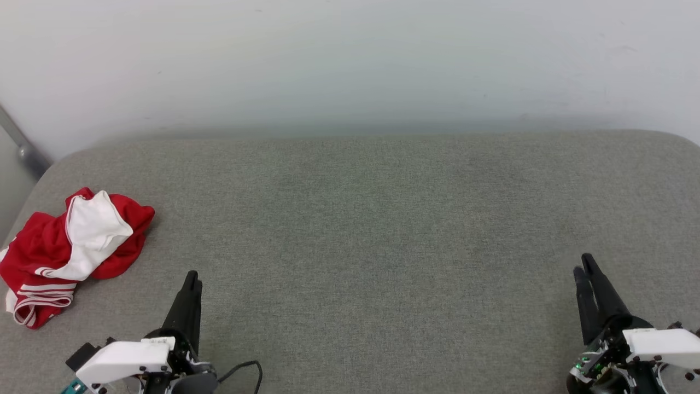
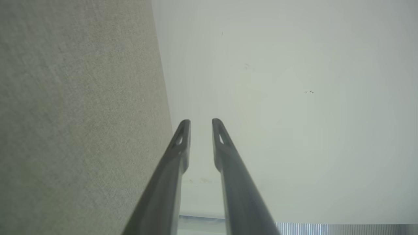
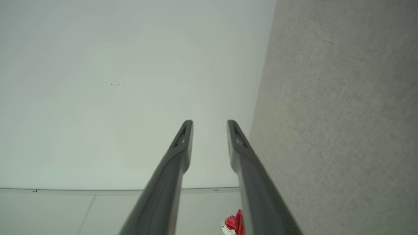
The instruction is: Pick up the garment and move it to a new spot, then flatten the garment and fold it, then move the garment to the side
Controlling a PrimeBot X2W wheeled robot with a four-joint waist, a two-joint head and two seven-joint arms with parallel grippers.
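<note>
Reaching for the first grasp: the grey fabric-covered table spans the head view beneath a pale wall. The garment lies crumpled in a heap at the table's left edge, its red body bunched, a white sleeve folded over the top and striped trim at the near end. The left end effector hovers near the front edge, to the right of the heap and apart from it, fingers parted by a narrow gap and holding nothing. The right end effector sits well apart at the far right, likewise slightly parted and empty. The left arm is judged the natural one for the pick-up. Its fingers should spread wider before descending, then close on a thick bunched fold near the heap's middle rather than on loose trim, so that the cloth lifts as one. Approach from above, since a sideways nudge could push the heap off the nearby edge, and carry it toward the middle, where both arms reach
</note>
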